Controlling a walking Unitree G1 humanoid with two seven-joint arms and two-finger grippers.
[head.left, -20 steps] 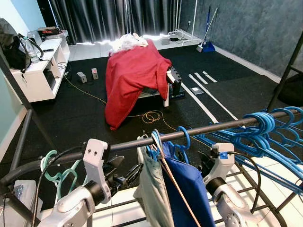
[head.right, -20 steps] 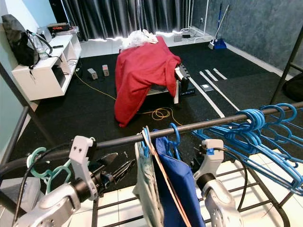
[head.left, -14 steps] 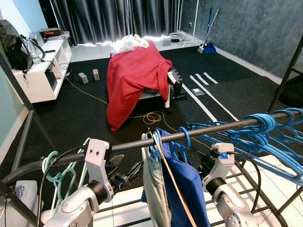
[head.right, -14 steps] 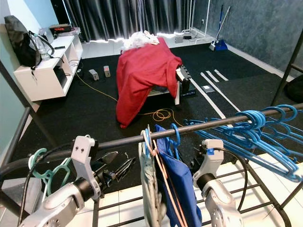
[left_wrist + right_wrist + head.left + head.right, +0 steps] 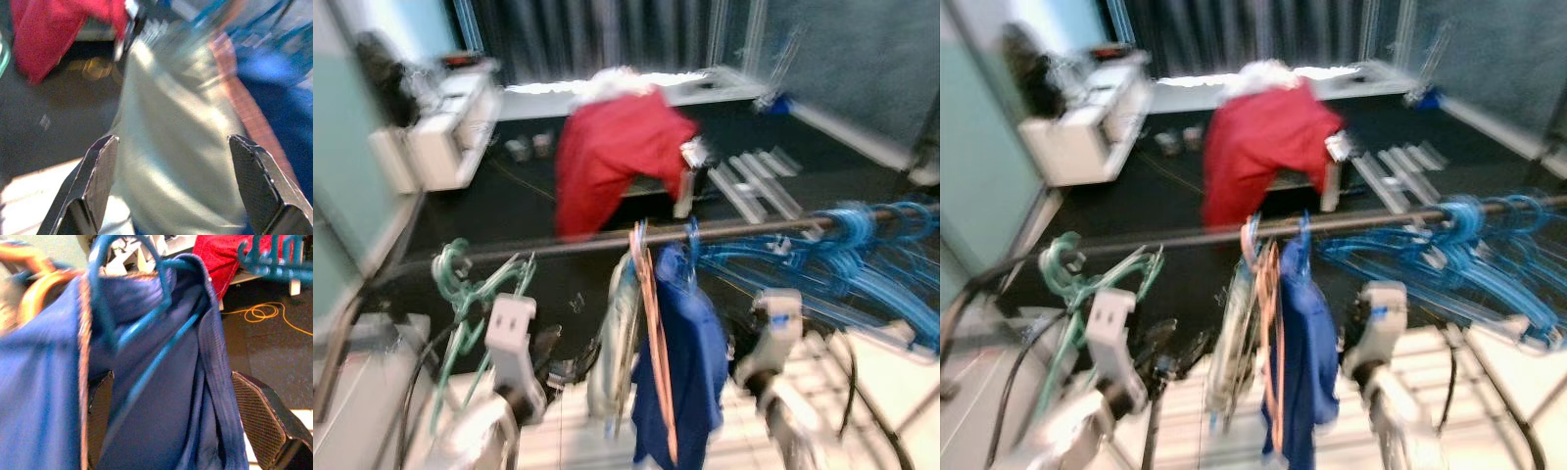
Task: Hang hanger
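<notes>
Head views are blurred, so we read positions loosely. Blue hanger with the blue garment hangs on the rail, beside the pale green garment. Our left pincer is spread wide, empty, pointed at the pale green garment. Our right pincer is also spread, its fingers either side of the blue garment, not clamped. Risk: our fingers snag the fabric and drag the hook off the rail, or we knock the neighbouring blue hangers.
</notes>
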